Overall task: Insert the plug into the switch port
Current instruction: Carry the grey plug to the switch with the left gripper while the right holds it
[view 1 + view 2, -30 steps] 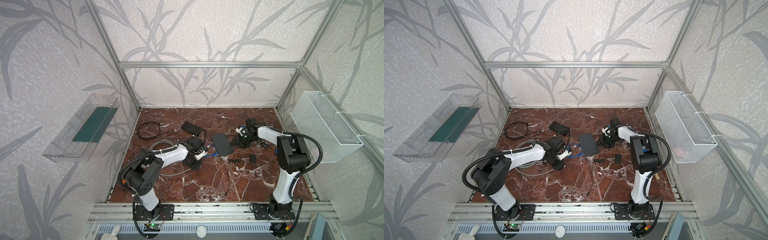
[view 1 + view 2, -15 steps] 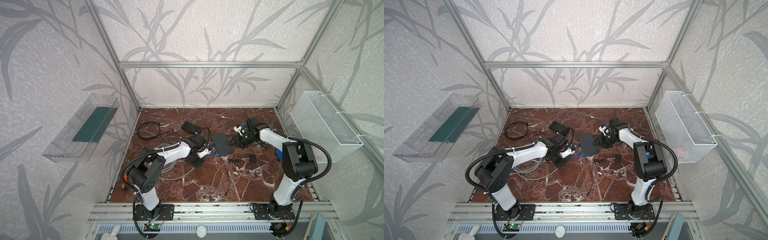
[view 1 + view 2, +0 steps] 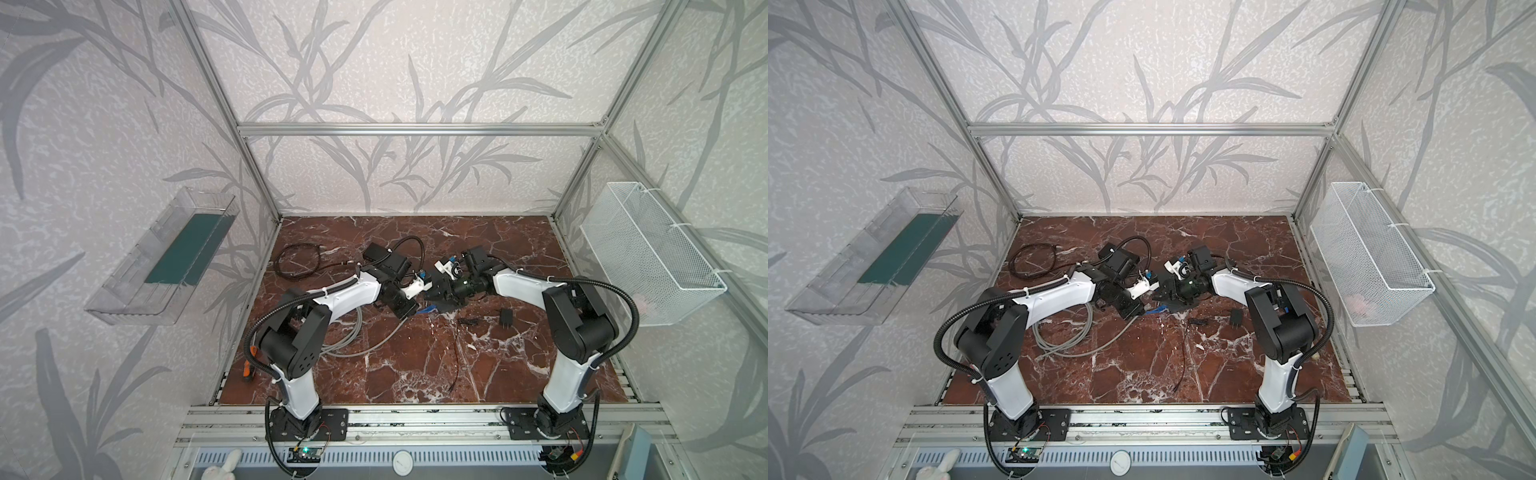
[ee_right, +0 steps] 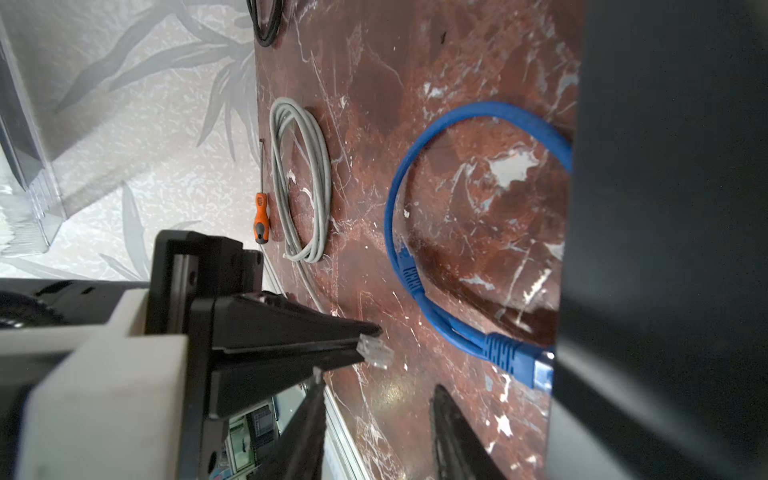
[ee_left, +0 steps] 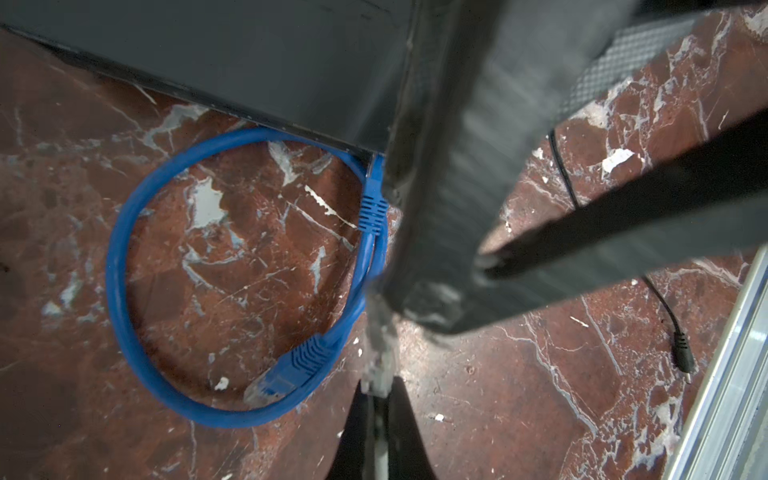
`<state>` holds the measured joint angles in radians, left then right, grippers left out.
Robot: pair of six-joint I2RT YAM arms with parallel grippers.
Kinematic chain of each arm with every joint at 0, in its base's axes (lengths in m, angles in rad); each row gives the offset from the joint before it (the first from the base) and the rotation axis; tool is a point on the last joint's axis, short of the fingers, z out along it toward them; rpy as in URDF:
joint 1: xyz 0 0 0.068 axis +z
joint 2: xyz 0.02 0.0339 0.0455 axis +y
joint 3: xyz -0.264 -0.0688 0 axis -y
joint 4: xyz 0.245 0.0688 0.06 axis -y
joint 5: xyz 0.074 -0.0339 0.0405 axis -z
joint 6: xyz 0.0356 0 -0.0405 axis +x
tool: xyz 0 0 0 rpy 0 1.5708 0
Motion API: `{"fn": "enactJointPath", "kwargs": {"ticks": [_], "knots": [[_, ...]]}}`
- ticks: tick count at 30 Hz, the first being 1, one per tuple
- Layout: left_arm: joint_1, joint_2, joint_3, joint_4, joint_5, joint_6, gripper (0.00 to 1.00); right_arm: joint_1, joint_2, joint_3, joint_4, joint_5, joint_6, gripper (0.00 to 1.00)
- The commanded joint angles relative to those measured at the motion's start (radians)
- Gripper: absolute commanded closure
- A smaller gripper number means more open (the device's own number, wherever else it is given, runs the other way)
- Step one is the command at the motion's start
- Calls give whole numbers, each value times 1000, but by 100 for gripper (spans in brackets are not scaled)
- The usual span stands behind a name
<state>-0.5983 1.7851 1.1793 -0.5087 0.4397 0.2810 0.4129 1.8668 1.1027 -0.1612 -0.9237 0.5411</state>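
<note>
Near the middle of both top views, your left pincer (image 4: 353, 347) is clamped on the clear plug (image 4: 376, 353). In the right wrist view the plug juts from the fingertips with its long axis along the fingers, pointing toward the black switch (image 4: 665, 208) at the frame's right edge, not yet touching it. Your right pincer (image 3: 440, 289) is open near the switch. A blue cable (image 5: 124, 249) loops beside it, one end already plugged in.

Left pincer (image 3: 1152, 286) meets right pincer (image 3: 1160, 293), seemingly above blue cable (image 3: 1153, 309)
</note>
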Motion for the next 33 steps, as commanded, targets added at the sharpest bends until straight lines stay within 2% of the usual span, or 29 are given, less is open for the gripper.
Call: {"fn": "enactJointPath", "kwargs": {"ticks": [1,15,21,24,28,33], "knots": [[-1,7,17,36,31,13,95,9,21,-3,55,-39,62,60],[-14,20,19,86,28,-14,95,30,85,59,-34,-52,17,66],[-15,19,4,109,8,-29,94,30,100,71,-42,-68,14,79],[-15,19,-3,113,-11,-38,88,29,101,74,-55,-67,16,84],[-12,-3,-37,126,-56,-41,69,11,98,69,-55,-53,84,84],[-15,-42,-104,172,-60,-53,61,-2,80,86,-64,-31,181,84]]}}
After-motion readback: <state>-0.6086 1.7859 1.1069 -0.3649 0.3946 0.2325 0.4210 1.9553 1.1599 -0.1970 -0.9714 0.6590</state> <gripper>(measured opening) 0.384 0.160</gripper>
